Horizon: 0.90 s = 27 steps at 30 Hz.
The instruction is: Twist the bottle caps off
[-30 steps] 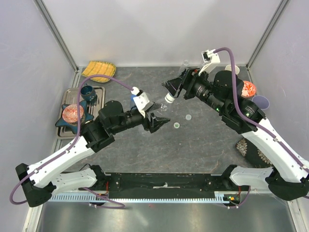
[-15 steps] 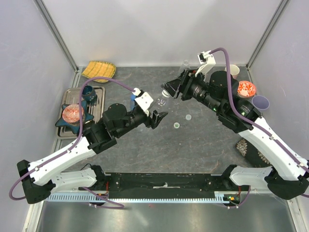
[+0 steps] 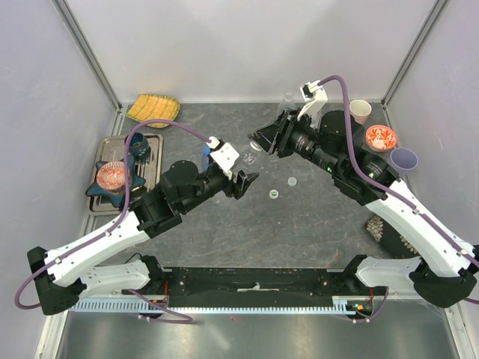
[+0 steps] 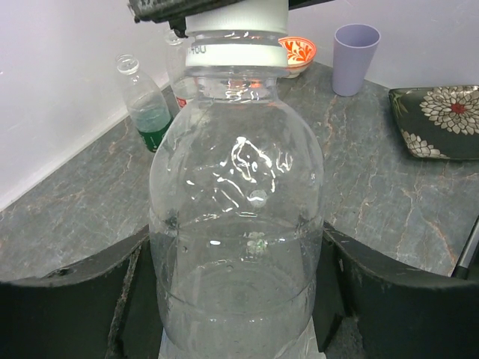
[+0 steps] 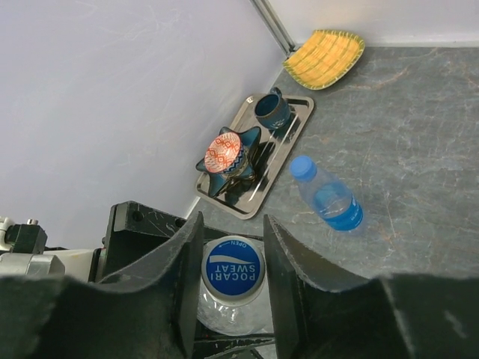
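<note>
My left gripper (image 4: 236, 299) is shut on the lower body of a clear bottle (image 4: 236, 217) and holds it upright above the table. Its white-and-blue bottle cap (image 5: 232, 269) sits between the fingers of my right gripper (image 5: 232, 273), which press on both sides of it from above. In the top view the two grippers meet over the table's middle, left (image 3: 243, 182) and right (image 3: 258, 142). A blue-tinted bottle (image 5: 329, 200) with a blue cap (image 5: 302, 167) stands by the tray. An uncapped green-label bottle (image 4: 146, 105) stands at the back wall.
Two loose caps (image 3: 293, 181) (image 3: 275, 194) lie on the table. A metal tray (image 3: 101, 202) with dishes sits at the left, a yellow dish (image 3: 153, 109) behind it. Cups (image 3: 360, 111) (image 3: 405, 158) and a red bowl (image 3: 381, 137) stand at the right, a floral plate (image 4: 441, 112) nearer.
My right gripper's fingers have closed in onto the cap. The left arm shifted the bottle a little sideways, then held still.
</note>
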Available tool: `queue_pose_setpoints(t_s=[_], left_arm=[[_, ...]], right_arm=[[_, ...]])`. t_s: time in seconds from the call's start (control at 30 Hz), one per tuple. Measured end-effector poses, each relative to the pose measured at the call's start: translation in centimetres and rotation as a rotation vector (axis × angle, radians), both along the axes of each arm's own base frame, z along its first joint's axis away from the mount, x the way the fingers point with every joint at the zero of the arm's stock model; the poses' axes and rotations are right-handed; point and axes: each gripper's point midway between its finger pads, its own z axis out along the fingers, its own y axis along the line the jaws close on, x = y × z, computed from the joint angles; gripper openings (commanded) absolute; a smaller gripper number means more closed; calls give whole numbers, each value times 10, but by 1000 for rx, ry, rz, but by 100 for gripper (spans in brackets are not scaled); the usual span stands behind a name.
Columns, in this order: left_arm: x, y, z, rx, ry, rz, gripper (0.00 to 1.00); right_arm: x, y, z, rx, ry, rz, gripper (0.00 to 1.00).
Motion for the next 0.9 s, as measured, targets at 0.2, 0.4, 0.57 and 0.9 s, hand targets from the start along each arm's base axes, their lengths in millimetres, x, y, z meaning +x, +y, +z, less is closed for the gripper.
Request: queue_pose_setpoints(t_s=[0.2,0.4,0.57,0.9], left_arm=[[3,2,0,-1,-2,19,40],[3,2,0,1,-1,22,40],[3,2,0,1,-1,22,40],[3,2,-1,4,0,23,40]], right_arm=[[1,1,-13,-15,23,-1,62],[-1,0,-14,-15,25,-1,56],[-4,-5,-10,-5,15,-5,57],[-7,-6,-4,16,-4,0,33]])
